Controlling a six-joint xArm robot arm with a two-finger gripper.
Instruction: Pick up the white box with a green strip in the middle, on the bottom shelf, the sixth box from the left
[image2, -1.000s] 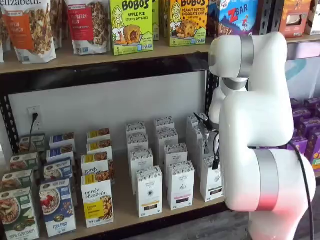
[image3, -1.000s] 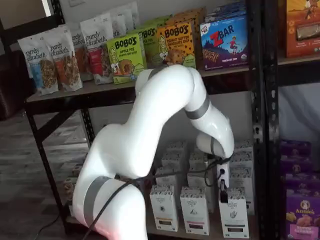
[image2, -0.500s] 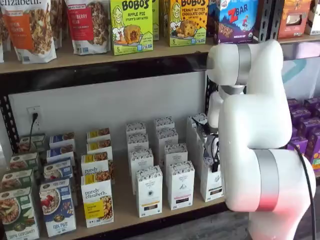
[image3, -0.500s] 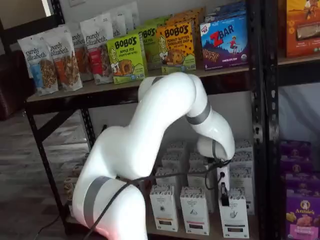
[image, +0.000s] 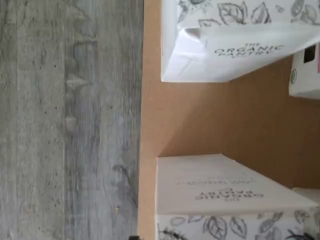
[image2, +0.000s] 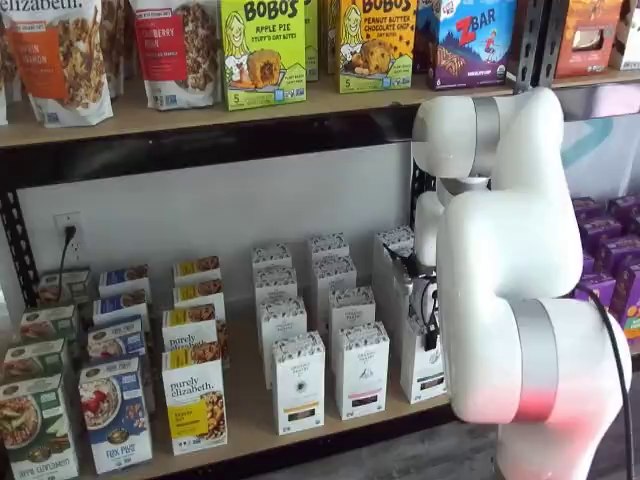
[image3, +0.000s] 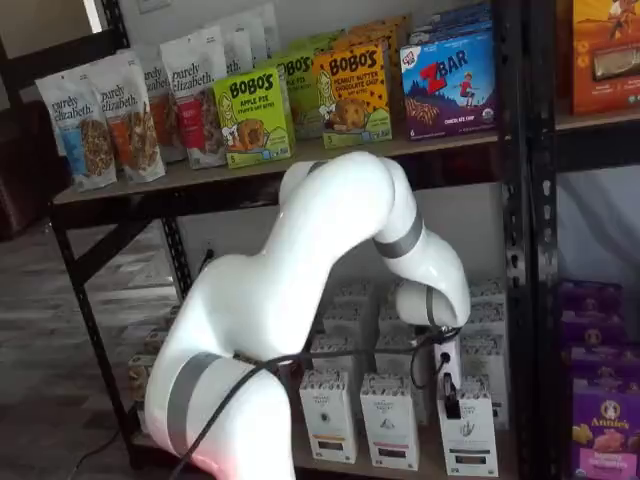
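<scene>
The white box (image2: 423, 373) stands at the front right of the bottom shelf (image2: 250, 418), partly hidden by my arm. It also shows in a shelf view (image3: 468, 436) with a patterned band at its top. My gripper (image3: 452, 399) hangs right at the box's top front. A dark finger and a cable show, and the gripper is open. In a shelf view the gripper (image2: 431, 336) is a thin black shape against the box. The wrist view shows the tan shelf board (image: 200, 120) and two white leaf-patterned cartons.
More white cartons (image2: 361, 370) stand in rows to the left of and behind the target. A yellow-labelled box (image2: 193, 402) is further left. Purple boxes (image3: 605, 432) fill the neighbouring bay beyond a black upright (image3: 520, 250). The upper shelf board (image2: 200, 115) is overhead.
My arm has sunk a little and the gripper has come slightly lower in front of the white box. The boxes have not moved.
</scene>
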